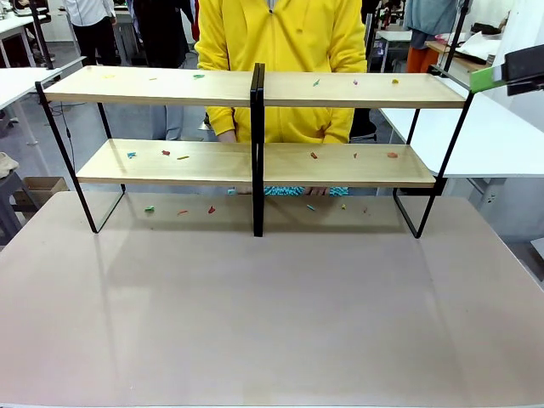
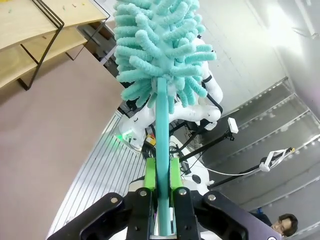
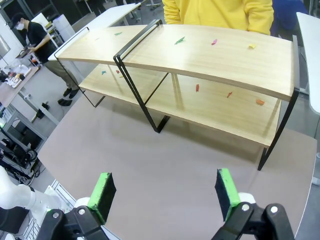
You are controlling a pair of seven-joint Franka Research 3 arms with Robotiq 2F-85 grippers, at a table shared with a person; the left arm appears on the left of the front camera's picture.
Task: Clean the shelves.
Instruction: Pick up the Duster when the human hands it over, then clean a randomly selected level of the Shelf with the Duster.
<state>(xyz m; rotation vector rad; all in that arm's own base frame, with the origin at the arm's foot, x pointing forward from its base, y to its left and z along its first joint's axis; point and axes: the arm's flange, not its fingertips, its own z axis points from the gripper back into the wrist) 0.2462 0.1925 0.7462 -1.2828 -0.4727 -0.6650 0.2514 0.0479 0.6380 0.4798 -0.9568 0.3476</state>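
The shelves stand across the far half of the table, two long boards on a black frame with a black post in the middle. Small coloured scraps lie scattered on both boards, left and right of the post, and more lie on the table under the lower board. A person in a yellow top stands just behind the shelves at the middle, hands low behind the lower board, where a bit of teal fluff shows. The near half of the table is bare.

The left gripper is pressed together on the flat handle of a teal duster, whose fluffy head stands up beyond the pads. In that view the shelves sit off at the top left corner, well apart from the duster.

The right gripper is spread wide with nothing between its pads, held above the table and facing the shelves from their right end. One green pad of it shows at the top right of the front view, just beside the end of the top board
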